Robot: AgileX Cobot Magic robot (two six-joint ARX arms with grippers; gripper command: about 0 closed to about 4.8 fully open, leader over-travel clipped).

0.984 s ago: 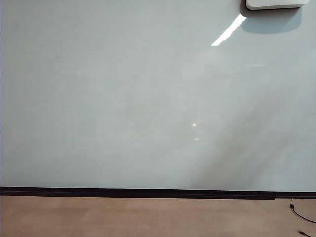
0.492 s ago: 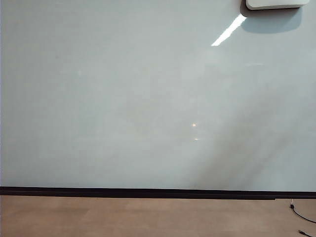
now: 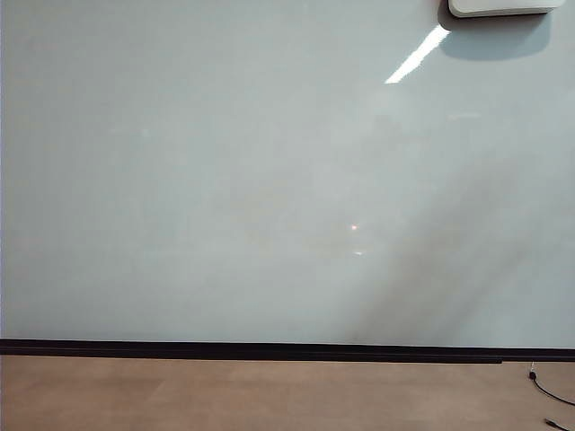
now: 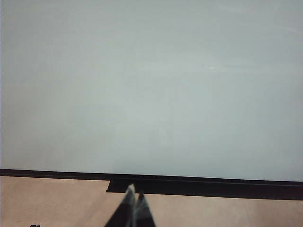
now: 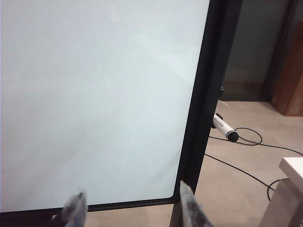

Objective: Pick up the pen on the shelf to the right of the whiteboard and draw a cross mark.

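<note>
Just blank whiteboard (image 3: 225,180); L claw (image 4: 132,195) closed, R claw (image 5: 130,201) agape.

The whiteboard (image 3: 225,180) looks glossy and smooth (a glare streak shows), its black edge strip (image 3: 269,350) matt.

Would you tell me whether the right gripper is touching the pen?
Apart. The right wrist view shows the right gripper open, with the pen lying well beyond the whiteboard frame.

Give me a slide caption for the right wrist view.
Right tool open before the blank whiteboard; pen beyond its black edge.
</note>
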